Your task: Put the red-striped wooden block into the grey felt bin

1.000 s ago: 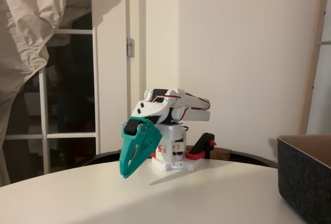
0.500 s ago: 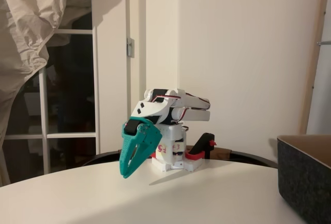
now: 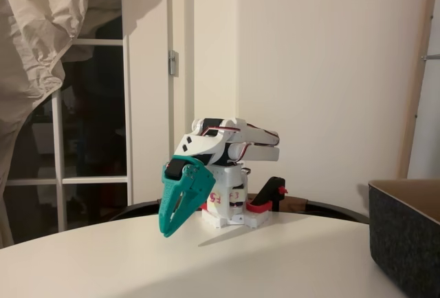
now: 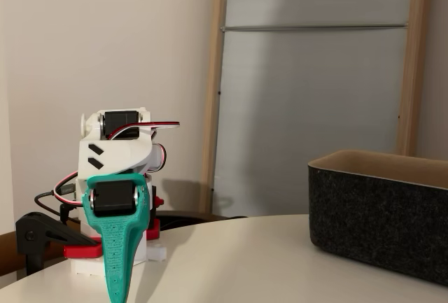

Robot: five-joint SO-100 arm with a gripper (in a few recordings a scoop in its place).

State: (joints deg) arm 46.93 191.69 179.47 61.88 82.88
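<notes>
My teal gripper (image 3: pixel 167 233) hangs from the folded white arm (image 3: pixel 227 143), pointing down at the table just in front of the base. Its jaws are shut with nothing between them. From the other side the gripper (image 4: pixel 115 294) appears as a narrow teal wedge at the lower left. The grey felt bin (image 3: pixel 405 243) stands at the right edge of the table, well apart from the gripper. Its dark wall (image 4: pixel 378 227) and tan inner rim show in both fixed views. The red-striped wooden block is out of view.
The white round table (image 3: pixel 206 267) spreads between the arm and the bin. A red and black clamp (image 3: pixel 267 201) holds the arm's base at the table's far edge. A pale crumpled sheet (image 3: pixel 34 43) hangs at the upper left beside a glass door.
</notes>
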